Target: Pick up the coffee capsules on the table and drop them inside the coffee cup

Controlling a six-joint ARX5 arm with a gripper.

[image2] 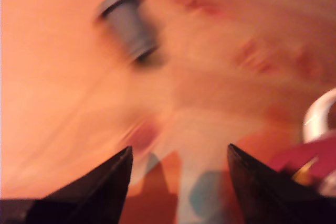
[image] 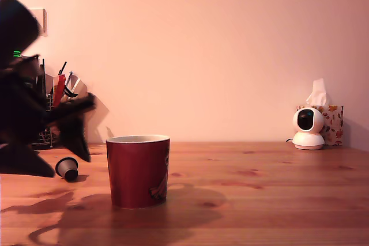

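Gripper (image2: 178,182) open and empty, dark fingers (image2: 107,187) well apart with bare table (image: 277,200) showing between them. One capsule (image: 67,168) on its side on the table at the exterior view's left, just beside the arm's dark bulk and near the cup (image: 138,171), which stands to that view's right of it. Seen from the wrist, same grey pod (image2: 126,22) ahead of the fingertips and off toward one finger's side, not yet between them; apart from both. Long axis flat to the table, wide rimmed end turned away from the fingers, narrow end nearer them, though heavy blur makes that only probable. In the exterior view, the narrow closed end turned toward the camera. Cup's white handle (image2: 320,116) at the edge of the wrist picture, on the other finger's side. Next move likely a reach forward and a slight swing to centre the pod, closing across its taper. Second capsule not visible in either view.
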